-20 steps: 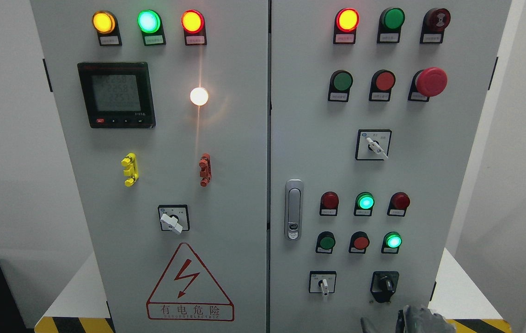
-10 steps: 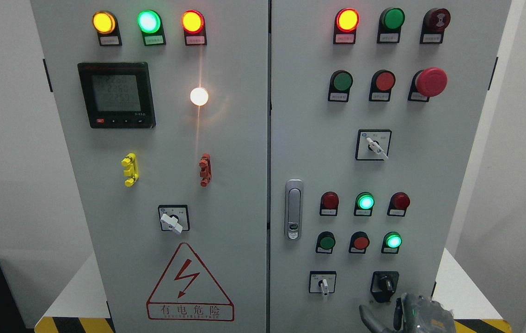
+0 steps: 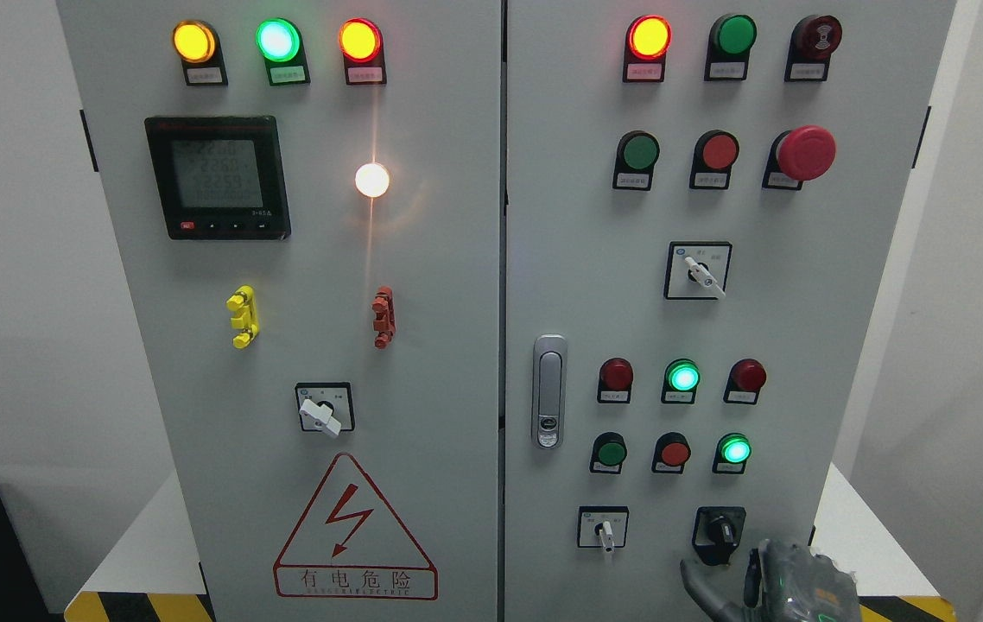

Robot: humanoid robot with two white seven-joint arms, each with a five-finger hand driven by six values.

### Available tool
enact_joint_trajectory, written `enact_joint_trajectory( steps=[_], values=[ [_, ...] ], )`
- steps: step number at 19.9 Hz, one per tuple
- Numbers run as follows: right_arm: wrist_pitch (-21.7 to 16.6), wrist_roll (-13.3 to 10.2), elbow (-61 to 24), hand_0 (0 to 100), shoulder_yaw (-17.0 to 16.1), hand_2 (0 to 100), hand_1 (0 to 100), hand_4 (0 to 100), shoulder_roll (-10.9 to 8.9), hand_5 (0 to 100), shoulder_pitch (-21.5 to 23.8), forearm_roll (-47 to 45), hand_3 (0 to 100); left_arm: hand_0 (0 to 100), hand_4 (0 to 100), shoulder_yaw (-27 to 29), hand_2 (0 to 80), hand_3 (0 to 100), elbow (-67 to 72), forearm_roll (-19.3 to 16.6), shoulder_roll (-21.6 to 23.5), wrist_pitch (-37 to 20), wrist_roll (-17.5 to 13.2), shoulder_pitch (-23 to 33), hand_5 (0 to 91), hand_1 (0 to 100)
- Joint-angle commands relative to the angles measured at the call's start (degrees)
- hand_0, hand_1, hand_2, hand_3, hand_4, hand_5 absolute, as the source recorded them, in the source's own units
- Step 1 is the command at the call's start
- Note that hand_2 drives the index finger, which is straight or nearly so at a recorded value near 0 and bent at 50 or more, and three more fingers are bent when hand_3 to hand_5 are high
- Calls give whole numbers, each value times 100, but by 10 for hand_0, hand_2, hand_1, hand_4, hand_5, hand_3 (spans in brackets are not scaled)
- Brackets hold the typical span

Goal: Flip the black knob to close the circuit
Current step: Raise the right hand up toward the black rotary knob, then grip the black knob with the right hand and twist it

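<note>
Item: black knob point(image 3: 720, 530), rotary selector on a black plate, lower right corner of the right door of the grey control cabinet point(image 3: 768, 345). Position: pointer roughly upright, tipped a little left. Untouched at this moment.

Item: right hand point(image 3: 781, 587), grey, entering at the bottom edge just below and right of the knob. One finger point(image 3: 699, 583) reaches up and left toward the knob plate, its tip close beneath it and apart from it. Nothing is held; whether the other fingers are spread or curled cannot be told, since most of the hand is cut off by the frame.

Item: left hand. Not visible.

Neighbouring fittings: white-handled selector point(image 3: 604, 529) to the knob's left; lit green lamp point(image 3: 734, 450) above it.

Progress, as judged: approach only. Contact, grasp and the turn itself all remain to be done.
</note>
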Motion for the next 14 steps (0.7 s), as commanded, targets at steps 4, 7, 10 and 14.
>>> enact_joint_trajectory(
  steps=[4,7,10,14],
  values=[
    [4,-50,203,0,-247,835,97,824,-5,738,-79,-1,970,120,0,0,0,0,0,0,0,-1,4,0,0,556],
    [4,-50,221,0,-256,834,98,825,-5,737,-79,-1,969,120,0,0,0,0,0,0,0,-1,4,0,0,556],
    [4,-68,247,0,-291,833,98,824,-5,736,-79,-1,969,120,0,0,0,0,0,0,0,-1,4,0,0,556],
    [4,-68,273,0,-300,830,98,823,-14,735,-114,-19,967,120,0,0,0,0,0,0,0,-1,4,0,0,556]
  ],
)
